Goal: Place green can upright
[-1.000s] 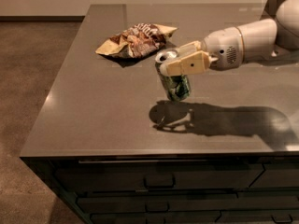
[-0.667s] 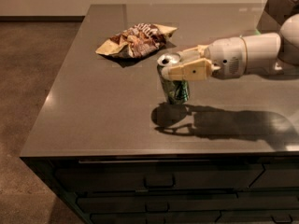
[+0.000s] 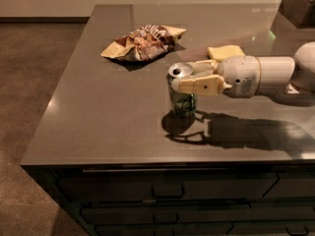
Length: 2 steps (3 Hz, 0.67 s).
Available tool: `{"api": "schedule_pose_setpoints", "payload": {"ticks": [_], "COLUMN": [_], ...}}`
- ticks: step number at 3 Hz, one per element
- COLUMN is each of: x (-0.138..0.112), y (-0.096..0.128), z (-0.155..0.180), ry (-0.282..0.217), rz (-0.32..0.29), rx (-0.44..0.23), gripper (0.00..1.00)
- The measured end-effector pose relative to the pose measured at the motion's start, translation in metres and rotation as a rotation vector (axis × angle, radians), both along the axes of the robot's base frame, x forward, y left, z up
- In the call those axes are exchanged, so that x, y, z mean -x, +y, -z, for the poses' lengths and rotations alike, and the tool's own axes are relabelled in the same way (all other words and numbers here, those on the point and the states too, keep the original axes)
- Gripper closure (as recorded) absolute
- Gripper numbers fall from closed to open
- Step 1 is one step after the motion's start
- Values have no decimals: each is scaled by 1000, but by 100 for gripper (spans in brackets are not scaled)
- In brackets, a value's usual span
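The green can [image 3: 182,101] stands upright on the dark grey table [image 3: 98,112], silver pull-tab top facing up, near the middle of the table. My gripper [image 3: 183,76] reaches in from the right at the can's upper part. One cream finger [image 3: 199,85] crosses the can's front and the other lies behind its rim. The gripper is shut on the can. The can's base rests on the tabletop above its shadow.
A crumpled brown chip bag [image 3: 142,42] lies behind and left of the can. A yellow sponge [image 3: 225,52] sits behind my arm. A dark box [image 3: 298,6] stands at the back right corner. The table's front edge and drawers [image 3: 167,191] are below.
The can has come down a little, moved slightly right with the gripper, and gone from slightly tilted to upright on the table.
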<state>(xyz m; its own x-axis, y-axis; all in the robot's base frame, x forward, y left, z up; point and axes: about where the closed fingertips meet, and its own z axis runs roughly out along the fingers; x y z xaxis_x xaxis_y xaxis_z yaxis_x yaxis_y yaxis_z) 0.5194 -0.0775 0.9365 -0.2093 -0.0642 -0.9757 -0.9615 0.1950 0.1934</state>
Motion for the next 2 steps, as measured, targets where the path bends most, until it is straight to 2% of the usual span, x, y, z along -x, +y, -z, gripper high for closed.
{"api": "schedule_pose_setpoints", "payload": {"ticks": [1, 2], "x": [1, 1], "y": [-2, -7], "z": [6, 13], "ry": [-29, -44], "rz": [14, 28], "rx": [-12, -22], "gripper": [82, 59]}}
